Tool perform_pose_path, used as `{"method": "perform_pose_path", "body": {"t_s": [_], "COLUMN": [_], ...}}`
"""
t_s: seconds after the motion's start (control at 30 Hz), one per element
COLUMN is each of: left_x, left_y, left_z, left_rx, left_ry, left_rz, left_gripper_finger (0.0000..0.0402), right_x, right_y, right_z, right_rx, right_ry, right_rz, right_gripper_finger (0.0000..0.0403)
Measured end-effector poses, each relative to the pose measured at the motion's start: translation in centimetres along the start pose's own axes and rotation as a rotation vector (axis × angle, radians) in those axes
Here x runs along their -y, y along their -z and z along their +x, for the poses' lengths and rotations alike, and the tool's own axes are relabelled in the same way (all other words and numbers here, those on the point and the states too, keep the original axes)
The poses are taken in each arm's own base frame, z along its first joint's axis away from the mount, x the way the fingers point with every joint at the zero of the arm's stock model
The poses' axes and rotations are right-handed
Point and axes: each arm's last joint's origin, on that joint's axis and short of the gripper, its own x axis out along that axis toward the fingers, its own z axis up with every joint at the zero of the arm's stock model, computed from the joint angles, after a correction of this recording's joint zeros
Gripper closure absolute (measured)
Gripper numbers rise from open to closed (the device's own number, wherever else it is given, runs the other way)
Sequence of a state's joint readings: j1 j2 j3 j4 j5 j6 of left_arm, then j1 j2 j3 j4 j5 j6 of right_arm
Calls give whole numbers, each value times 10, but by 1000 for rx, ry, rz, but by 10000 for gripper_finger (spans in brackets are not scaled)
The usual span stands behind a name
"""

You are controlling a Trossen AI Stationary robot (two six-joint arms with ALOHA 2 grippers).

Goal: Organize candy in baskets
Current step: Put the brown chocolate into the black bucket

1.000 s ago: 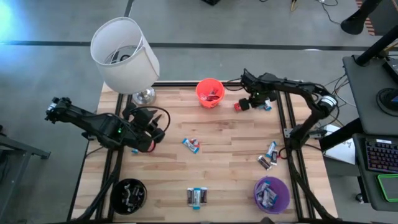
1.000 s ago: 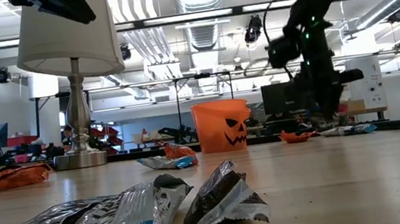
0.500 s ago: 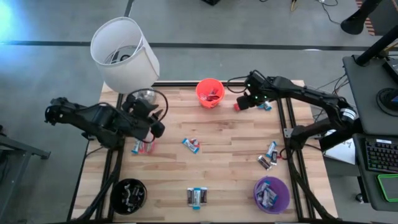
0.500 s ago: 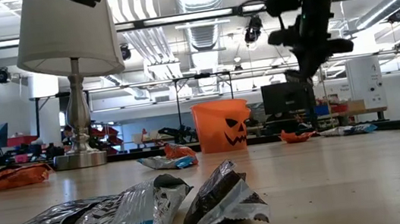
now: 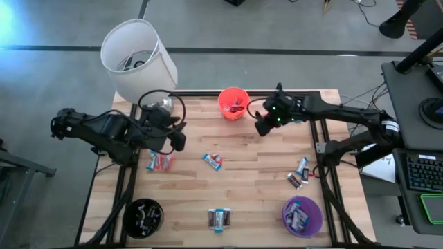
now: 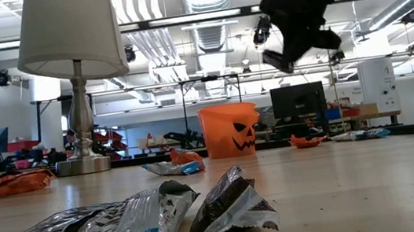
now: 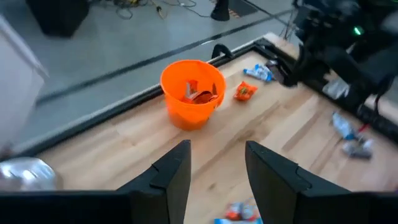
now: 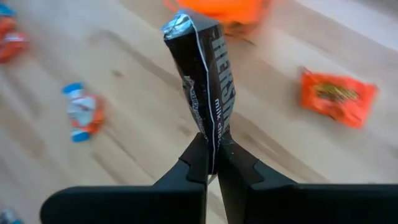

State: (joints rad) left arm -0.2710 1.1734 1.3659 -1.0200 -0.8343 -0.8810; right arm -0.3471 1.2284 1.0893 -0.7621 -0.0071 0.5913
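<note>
The right gripper [image 8: 212,163] is pinching a dark-wrapped candy bar [image 8: 202,81] between fingers pressed almost together, the bar standing up from the tips. A second ago this gripper was down at the tabletop's far right edge; it is now raised and swinging inward, hanging just beside the orange basket [image 5: 233,102], so a fresh pick has been made and a drop is likely coming. The left gripper [image 7: 214,163] is hovering with its fingers spread and nothing between them. It has lifted away from the red-and-white candy [image 5: 160,162] it was covering, which is lying on the tabletop [image 5: 256,166] just below it, apparently released or missed.

The orange basket is holding a few red-orange wrappers [image 7: 198,94]. The purple basket [image 5: 302,215], at the near right corner, is carrying several light blue and silver pieces, and the black basket [image 5: 143,215], at the near left, is holding dark ones. Loose candies are still lying between them, so the sorting is looking unfinished.
</note>
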Motion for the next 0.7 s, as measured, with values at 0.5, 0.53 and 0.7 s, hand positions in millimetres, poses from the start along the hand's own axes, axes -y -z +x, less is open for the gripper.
{"method": "perform_pose_path", "body": {"t_s": [0.5, 0.53, 0.7], "left_x": [41, 44, 57], "left_y": [28, 30, 34], "left_z": [37, 39, 48], "left_rx": [17, 29, 78], "left_ry": [351, 375, 457], "left_rz": [-314, -327, -395], "left_gripper_finger": [276, 277, 277], "right_x": [-52, -55, -71], "right_y": [6, 6, 9], "right_z": [-34, -35, -42], "right_rx": [202, 212, 264], "right_ry": [-419, -445, -566], "right_rz": [-238, -248, -290], "right_gripper_finger": [390, 390, 390]}}
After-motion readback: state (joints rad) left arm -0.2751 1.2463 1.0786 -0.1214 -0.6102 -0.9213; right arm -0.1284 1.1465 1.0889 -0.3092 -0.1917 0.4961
